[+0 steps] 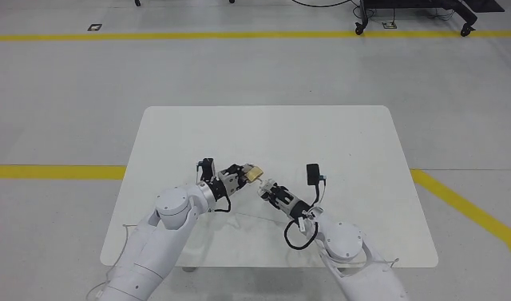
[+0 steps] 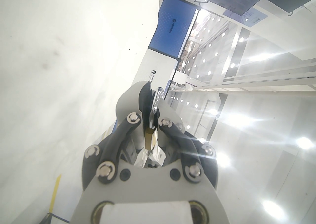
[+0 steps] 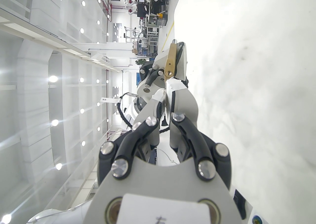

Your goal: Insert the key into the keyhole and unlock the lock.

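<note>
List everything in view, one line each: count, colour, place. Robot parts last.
table: one, white, under both arms.
lock: one, brass body with silver shackle, held above the table's middle.
key: one, silvery, seen edge-on, pointing at the lock's keyhole end; whether it is in cannot be told.
floor stripes: at least two, yellow, one beyond the table, others at its sides.
left end effector: one, grey and black, shut on the lock.
right end effector: one, grey and black with white tape on its fingers, shut on the key.
</note>
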You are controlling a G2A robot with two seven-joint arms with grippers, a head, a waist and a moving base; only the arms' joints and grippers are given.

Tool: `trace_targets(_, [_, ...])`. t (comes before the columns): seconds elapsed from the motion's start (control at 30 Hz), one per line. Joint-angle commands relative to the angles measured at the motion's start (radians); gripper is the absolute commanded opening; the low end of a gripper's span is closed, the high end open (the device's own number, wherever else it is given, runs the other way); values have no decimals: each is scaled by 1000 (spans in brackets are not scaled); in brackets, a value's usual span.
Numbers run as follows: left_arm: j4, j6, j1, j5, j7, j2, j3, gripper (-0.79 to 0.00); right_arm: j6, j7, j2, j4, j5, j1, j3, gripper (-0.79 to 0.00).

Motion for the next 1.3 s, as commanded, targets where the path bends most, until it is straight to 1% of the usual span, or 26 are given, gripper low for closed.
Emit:
trace_targets(0.0, [0,2,-1,1,-3,0,0,-785,4,-2,-1,1,0,1,-1,-785])
trace_targets(0.57, [-16,0,2,24,9,1,2,-785,18,-15,-6,4,1,4,2,-785])
trace_targets(0.97, [-36,-45,21,73,55,0,14,-785,33,-27,-12,12,-3,13,-5,-785])
trace_targets(1.27, [-51,-18,31,65,64,-1,10,-785,31,-34,-15,17,-5,17,-7,-785])
